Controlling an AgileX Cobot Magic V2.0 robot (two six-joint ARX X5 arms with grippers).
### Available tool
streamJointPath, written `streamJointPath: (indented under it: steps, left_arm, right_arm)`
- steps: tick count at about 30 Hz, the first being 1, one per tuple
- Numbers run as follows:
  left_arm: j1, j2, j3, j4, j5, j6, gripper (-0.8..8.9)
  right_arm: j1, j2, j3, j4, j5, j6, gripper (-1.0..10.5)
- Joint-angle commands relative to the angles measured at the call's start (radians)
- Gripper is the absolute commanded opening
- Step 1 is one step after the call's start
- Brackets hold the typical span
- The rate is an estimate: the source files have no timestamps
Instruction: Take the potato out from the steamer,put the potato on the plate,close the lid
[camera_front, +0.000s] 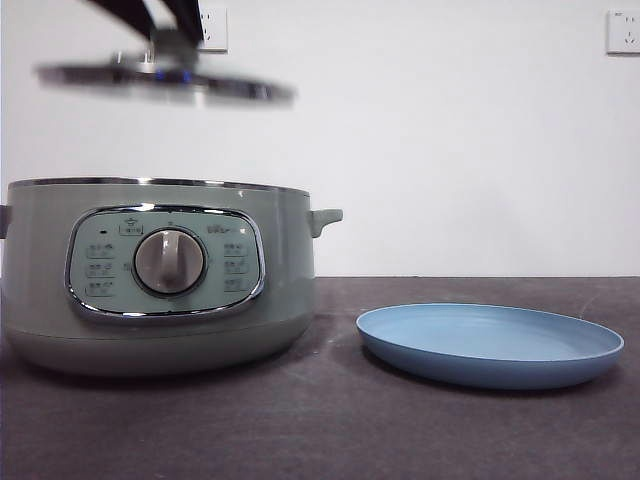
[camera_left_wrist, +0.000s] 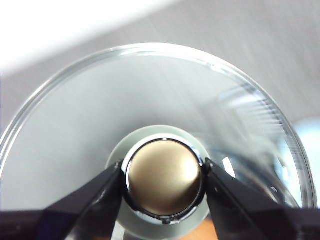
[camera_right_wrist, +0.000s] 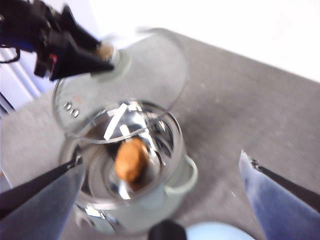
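My left gripper (camera_left_wrist: 164, 172) is shut on the knob of the glass lid (camera_front: 165, 80) and holds the lid in the air above the sage-green steamer (camera_front: 150, 275). In the right wrist view the lid (camera_right_wrist: 125, 80) hangs over the open steamer (camera_right_wrist: 150, 200), and the orange-brown potato (camera_right_wrist: 130, 159) lies inside the pot. My right gripper (camera_right_wrist: 160, 200) hovers open high above the steamer with nothing between its jaws. The light-blue plate (camera_front: 490, 345) lies on the table to the right of the steamer.
The table surface (camera_front: 330, 430) is dark grey and a white wall stands behind it. Two wall sockets (camera_front: 622, 30) sit high on the wall. The steamer's side handle (camera_front: 325, 217) sticks out toward the plate.
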Motion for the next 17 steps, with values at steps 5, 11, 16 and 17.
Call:
streamJointPath:
  steps: [5, 11, 16, 17]
  left_arm:
    - [0.000, -0.018, 0.277, -0.095, -0.306, 0.083, -0.09]
    - [0.000, -0.018, 0.426, -0.231, -0.517, 0.087, -0.08]
    - [0.000, -0.018, 0.473, -0.333, -0.584, 0.086, -0.08]
    - [0.000, -0.018, 0.474, -0.349, -0.591, 0.086, -0.08]
  right_arm:
    - [0.068, 0.024, 0.024, 0.058, 0.012, 0.136, 4.9]
    - [0.187, 0.141, 0.129, 0.002, 0.167, 0.140, 4.9]
    - [0.283, 0.326, 0.327, -0.104, 0.236, 0.102, 5.0]
    - [0.307, 0.374, 0.380, -0.132, 0.251, 0.095, 5.0]
